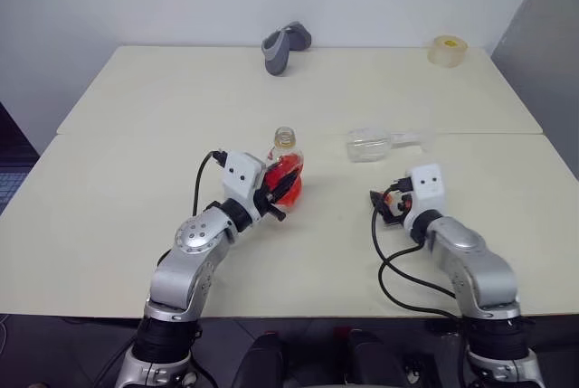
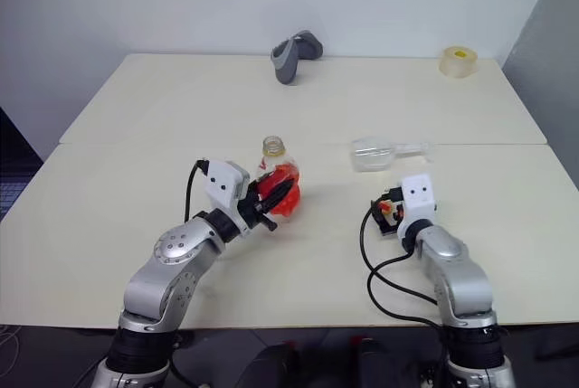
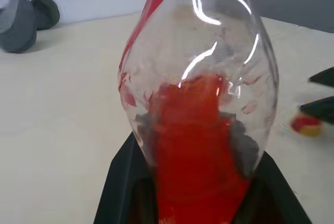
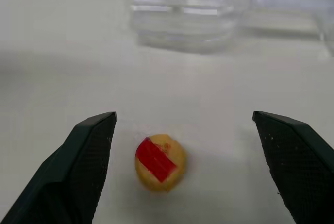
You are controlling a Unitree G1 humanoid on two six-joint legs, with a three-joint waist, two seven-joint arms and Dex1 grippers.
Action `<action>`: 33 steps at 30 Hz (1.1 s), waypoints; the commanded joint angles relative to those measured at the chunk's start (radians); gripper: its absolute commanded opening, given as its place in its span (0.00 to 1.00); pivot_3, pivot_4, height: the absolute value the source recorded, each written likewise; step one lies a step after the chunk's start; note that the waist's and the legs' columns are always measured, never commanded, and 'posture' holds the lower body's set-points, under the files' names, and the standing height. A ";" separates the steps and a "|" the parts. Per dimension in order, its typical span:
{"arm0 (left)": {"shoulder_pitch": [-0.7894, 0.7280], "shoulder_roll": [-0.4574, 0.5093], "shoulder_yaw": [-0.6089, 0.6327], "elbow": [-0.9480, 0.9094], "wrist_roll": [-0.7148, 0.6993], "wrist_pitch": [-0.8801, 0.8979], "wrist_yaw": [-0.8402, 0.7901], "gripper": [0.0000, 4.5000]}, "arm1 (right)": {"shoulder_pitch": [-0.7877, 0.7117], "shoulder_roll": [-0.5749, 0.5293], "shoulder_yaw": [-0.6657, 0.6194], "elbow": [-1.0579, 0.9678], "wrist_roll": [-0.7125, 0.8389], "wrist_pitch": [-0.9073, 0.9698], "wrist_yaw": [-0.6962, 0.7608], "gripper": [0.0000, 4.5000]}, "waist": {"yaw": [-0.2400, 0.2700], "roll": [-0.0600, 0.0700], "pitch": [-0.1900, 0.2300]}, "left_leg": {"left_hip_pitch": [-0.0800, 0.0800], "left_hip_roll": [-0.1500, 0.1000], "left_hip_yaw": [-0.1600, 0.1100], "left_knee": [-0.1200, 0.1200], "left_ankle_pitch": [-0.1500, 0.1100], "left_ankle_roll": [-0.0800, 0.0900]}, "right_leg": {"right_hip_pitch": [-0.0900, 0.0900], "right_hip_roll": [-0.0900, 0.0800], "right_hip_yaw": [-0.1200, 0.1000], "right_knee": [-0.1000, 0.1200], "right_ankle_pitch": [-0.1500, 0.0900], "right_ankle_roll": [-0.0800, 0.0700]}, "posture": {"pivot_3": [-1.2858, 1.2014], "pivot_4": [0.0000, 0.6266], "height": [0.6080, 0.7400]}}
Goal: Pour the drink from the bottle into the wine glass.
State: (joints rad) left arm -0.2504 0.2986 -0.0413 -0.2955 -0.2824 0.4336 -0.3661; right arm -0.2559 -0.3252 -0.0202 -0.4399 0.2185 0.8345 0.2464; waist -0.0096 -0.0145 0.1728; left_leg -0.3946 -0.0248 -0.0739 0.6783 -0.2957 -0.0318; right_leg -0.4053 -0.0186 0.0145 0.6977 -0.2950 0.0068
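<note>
Between my left gripper's [image 1: 276, 196] closed jaws I hold the uncapped bottle [image 1: 285, 171] of red drink [image 3: 201, 151]; the yellow cap [image 4: 159, 161] lies between the right gripper's [image 4: 188, 166] spread jaws, the wine glass [image 1: 373, 144] apparently toppled beyond.

A pale cream desk [image 1: 136, 135] carries everything, a seam crossing it from nine to three o'clock. At twelve o'clock, near the far edge, sits a grey curved object [image 1: 285, 47]. At two o'clock rests a roll of tape [image 1: 447, 51]. Right of centre the wine glass [image 1: 380, 144] lies on its side. A yellow cap [image 4: 159, 162] with a red top lies toward four o'clock.
</note>
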 commanded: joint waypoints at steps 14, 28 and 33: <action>-0.225 -0.005 0.244 0.380 0.153 -0.233 0.301 0.23 | -0.319 0.015 0.199 0.016 0.160 -0.143 0.329 1.00 | -0.016 -0.001 0.000 | 0.000 0.000 -0.001 0.000 0.001 -0.001 | 0.000 0.000 -0.001 0.000 0.000 0.000 | 0.52 0.24 1.00; -0.320 0.058 0.333 0.726 0.133 -0.450 0.260 0.23 | -0.349 0.107 0.236 0.073 0.146 -0.196 0.305 1.00 | -0.017 -0.001 -0.001 | -0.001 -0.001 -0.001 0.001 0.001 -0.001 | -0.001 -0.001 -0.001 0.000 0.000 0.000 | 0.52 0.24 1.00; -0.329 0.032 0.331 0.768 0.105 -0.464 0.237 0.23 | -0.354 0.108 0.231 0.076 0.130 -0.197 0.295 1.00 | -0.017 -0.002 -0.001 | -0.001 -0.001 -0.001 0.001 0.001 -0.001 | -0.001 -0.001 -0.001 0.000 0.000 0.000 | 0.52 0.24 1.00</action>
State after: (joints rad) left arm -0.5548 0.3275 0.2794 0.4915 -0.1579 0.0012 -0.1218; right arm -0.5841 -0.2199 0.2202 -0.3456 0.3522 0.6625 0.5466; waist -0.0263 -0.0161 0.1721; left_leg -0.3957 -0.0256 -0.0749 0.6791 -0.2951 -0.0329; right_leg -0.4066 -0.0200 0.0132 0.6975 -0.2948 0.0066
